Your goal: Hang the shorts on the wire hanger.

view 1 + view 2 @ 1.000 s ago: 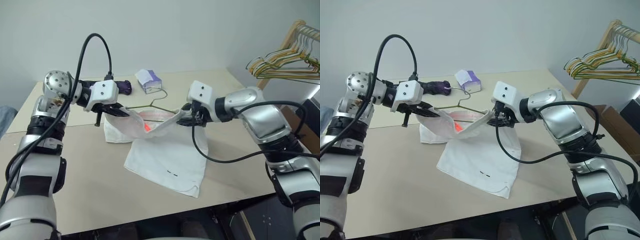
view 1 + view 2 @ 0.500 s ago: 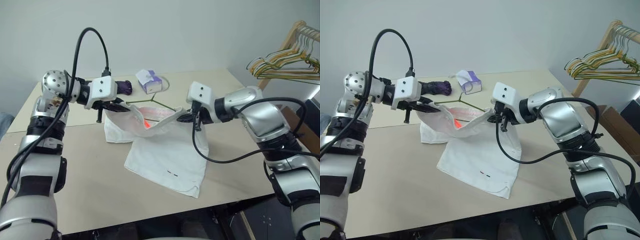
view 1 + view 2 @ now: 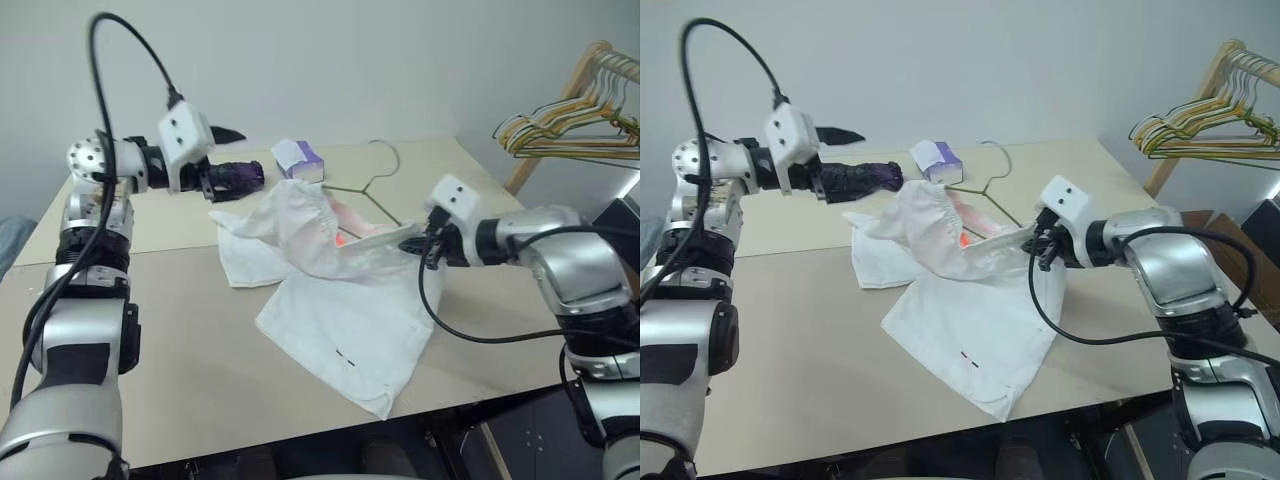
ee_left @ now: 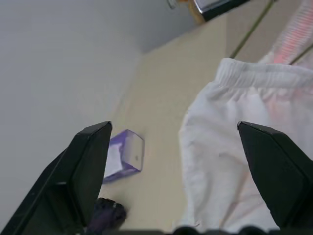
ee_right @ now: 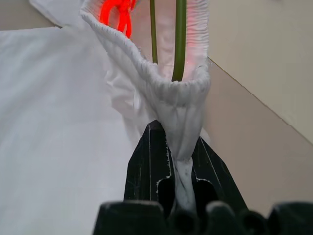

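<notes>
Shorts [image 3: 330,270] lie bunched on the table [image 3: 180,350] — right gripper [image 5: 177,161] pinches their waistband, hanger [image 5: 179,44] wire inside; left gripper [image 4: 176,161] gapes, empty.

Appearing as a plain lab or test room: bare grey wall [image 3: 400,60], beige worktable [image 3: 180,330], wooden rack [image 3: 560,100] carrying a bunch of coloured hangers [image 3: 575,125], tissue box [image 3: 298,160] sitting near the wall.

The wire hanger [image 3: 372,188] runs inside the shorts [image 3: 335,300] on the table [image 3: 180,350].
</notes>
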